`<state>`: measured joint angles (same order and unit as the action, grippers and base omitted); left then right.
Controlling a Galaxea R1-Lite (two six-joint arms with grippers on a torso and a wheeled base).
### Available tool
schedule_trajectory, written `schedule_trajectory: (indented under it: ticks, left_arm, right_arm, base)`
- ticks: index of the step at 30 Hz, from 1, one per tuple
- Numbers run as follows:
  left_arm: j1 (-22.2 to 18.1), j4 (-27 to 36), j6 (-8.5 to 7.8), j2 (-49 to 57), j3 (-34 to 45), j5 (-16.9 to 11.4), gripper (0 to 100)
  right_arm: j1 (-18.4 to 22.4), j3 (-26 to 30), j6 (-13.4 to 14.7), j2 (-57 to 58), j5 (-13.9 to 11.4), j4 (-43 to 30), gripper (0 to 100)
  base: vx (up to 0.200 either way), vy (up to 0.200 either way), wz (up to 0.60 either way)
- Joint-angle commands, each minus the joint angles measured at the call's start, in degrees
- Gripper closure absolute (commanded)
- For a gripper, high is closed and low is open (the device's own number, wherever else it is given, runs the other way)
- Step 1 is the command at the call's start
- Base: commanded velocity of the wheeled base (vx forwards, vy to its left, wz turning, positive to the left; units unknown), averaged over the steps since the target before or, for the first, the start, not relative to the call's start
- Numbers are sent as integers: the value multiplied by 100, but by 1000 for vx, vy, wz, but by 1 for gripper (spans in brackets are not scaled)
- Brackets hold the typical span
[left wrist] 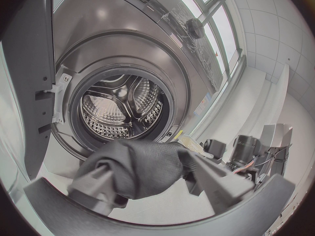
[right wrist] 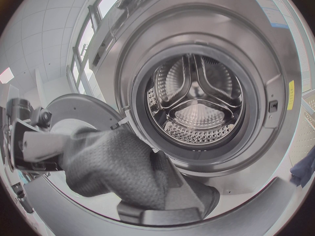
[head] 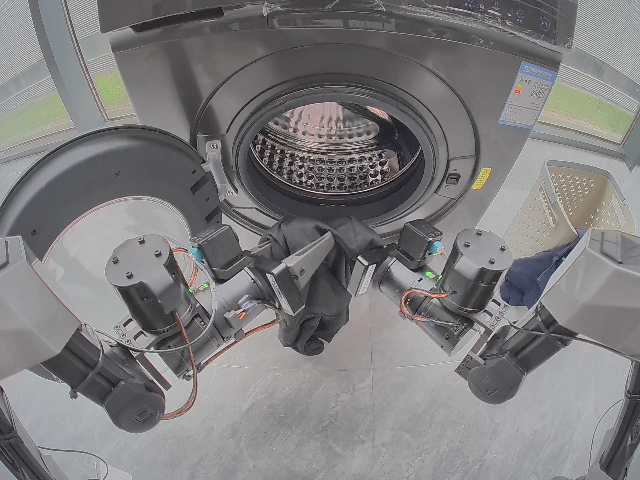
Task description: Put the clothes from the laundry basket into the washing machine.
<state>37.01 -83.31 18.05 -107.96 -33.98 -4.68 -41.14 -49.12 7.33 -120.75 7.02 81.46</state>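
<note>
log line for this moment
phase: loading | black garment: hanging between left gripper and right gripper | door: open | drum: empty | blue cloth: at laundry basket

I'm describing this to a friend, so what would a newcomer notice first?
The black garment hangs between the left gripper and right gripper, only the right one shut on it, just before the shiny open drum of the washing machine. Then the round door swung wide on the robot's left, and the laundry basket on its right with a blue cloth at its near edge.
</note>
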Motion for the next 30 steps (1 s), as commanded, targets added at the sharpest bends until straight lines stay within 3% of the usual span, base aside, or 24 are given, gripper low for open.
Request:
schedule_trajectory:
  ticks: [1, 19, 25, 30]
  left_arm:
    - [-62, -71, -48, -199, 66, 46, 0]
    - [-54, -414, -92, -973, 383, 81, 0]
    - [-98, -528, -329, -1368, 418, 73, 0]
    - [-177, -528, -355, -1561, 409, 46, 0]
  right_arm:
    - [-17, 42, 32, 438, 1, 10, 100]
    - [-17, -10, 85, 948, 80, -60, 100]
    - [10, -54, 85, 939, 115, -69, 100]
    - [54, -54, 85, 948, 106, -60, 100]
  base:
    - [0, 0, 0]
    - [0, 0, 0]
    - [0, 0, 0]
    - [0, 0, 0]
